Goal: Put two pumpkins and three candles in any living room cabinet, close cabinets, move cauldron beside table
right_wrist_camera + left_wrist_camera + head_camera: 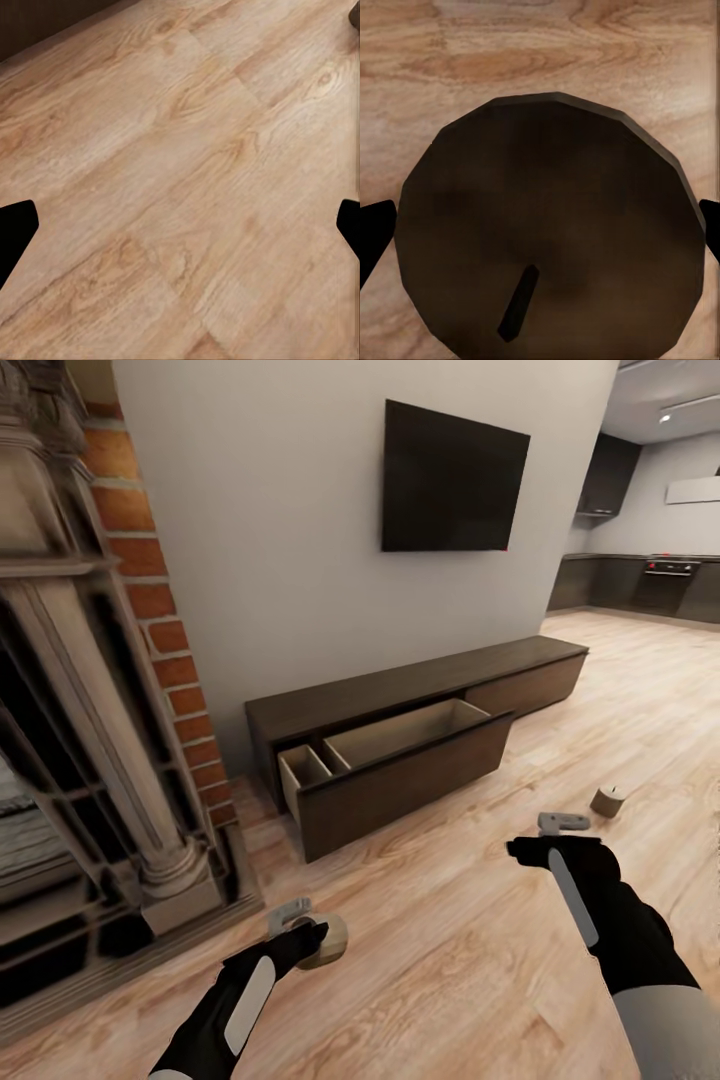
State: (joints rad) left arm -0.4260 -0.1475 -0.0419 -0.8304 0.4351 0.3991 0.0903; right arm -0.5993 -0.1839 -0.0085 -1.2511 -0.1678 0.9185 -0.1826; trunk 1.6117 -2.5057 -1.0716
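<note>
Pale wood flooring (pixel 450 920) was spread across the room, and against the grey wall the cabinet (pixel 400 705) was seen as a long, low dark-brown unit under a black wall screen (pixel 452 480). One drawer (pixel 400 770) of the cabinet was pulled well out, its beige interior exposed and no task item visible inside, presumably left open so that candles could be dropped in from above. A carved fireplace surround (pixel 90 760) edged with red brick was set to the left of the cabinet. Both black arms were reached forward and down over the floor. The left gripper (pixel 305 930) was lowered around a candle (pixel 325 942) near the hearth; in the left wrist view the candle's flat brown top (pixel 551 225) with its dark wick was shown between the two finger tips, which were set wide at either side, and whether they were touching it could not be told. It was judged a grasp being lined up. The right gripper (pixel 563 824) was held spread apart and empty above bare boards, just beside a second candle (pixel 607 801) standing on the floor to its right, probably so that it could be picked up next. No pumpkin or cauldron was visible.
</note>
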